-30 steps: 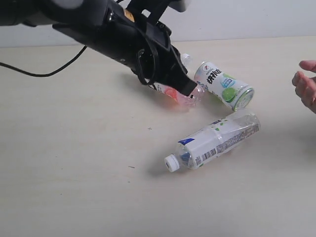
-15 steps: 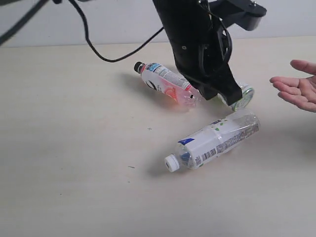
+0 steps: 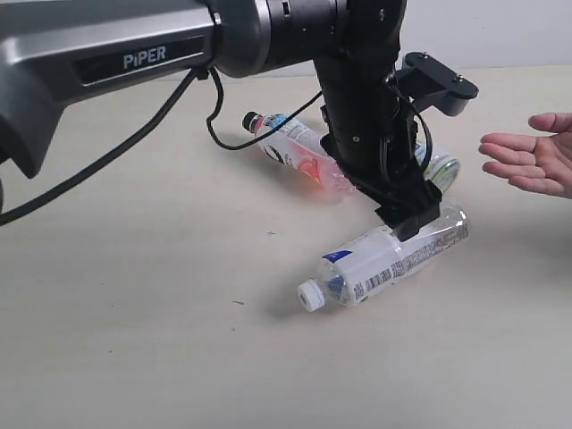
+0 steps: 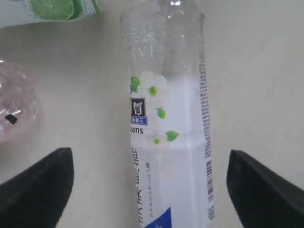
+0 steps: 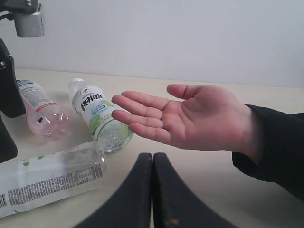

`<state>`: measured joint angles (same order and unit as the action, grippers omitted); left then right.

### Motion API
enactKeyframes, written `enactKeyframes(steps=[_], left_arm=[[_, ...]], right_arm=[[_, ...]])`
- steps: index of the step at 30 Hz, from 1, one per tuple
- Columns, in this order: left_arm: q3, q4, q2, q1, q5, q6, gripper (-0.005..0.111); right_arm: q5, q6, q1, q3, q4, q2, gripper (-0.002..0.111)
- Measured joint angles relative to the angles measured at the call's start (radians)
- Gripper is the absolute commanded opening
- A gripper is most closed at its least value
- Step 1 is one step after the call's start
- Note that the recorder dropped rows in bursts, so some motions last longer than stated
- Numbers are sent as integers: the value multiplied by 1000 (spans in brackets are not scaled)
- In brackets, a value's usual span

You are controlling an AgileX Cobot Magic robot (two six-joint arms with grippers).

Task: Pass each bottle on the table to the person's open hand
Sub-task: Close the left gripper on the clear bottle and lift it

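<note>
Three bottles lie on the table (image 3: 134, 357), with the left gripper (image 3: 407, 219) spread wide over the floral white bottle (image 3: 393, 255).

Only the left wrist view shows its two black fingers (image 4: 42, 185) standing either side of that bottle with bare table between; whether they touch the tabletop is hard to judge. The bottle lies mid-table, its white cap (image 3: 310, 295) toward the near edge. The pink bottle (image 3: 295, 159) lies nearer the far edge. The green-lime bottle (image 5: 102, 118) is plain in the right wrist view, but mostly hidden behind the arm (image 3: 357, 89) from outside. The person's open hand (image 5: 190, 118), palm up, is cut off by the exterior frame. The right gripper (image 5: 152, 159) is pressed together, holding nothing.
</note>
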<state>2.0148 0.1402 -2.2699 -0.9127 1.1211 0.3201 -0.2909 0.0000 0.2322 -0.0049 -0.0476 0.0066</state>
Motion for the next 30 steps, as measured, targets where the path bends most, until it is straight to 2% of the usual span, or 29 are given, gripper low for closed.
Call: enactKeyframes(steps=[26, 30], left_arm=[[0, 20, -152, 0, 2, -2, 83], [0, 20, -154, 0, 2, -2, 78]], right_arm=[[0, 0, 0, 0, 0, 0, 0], [0, 0, 0, 0, 0, 0, 0]])
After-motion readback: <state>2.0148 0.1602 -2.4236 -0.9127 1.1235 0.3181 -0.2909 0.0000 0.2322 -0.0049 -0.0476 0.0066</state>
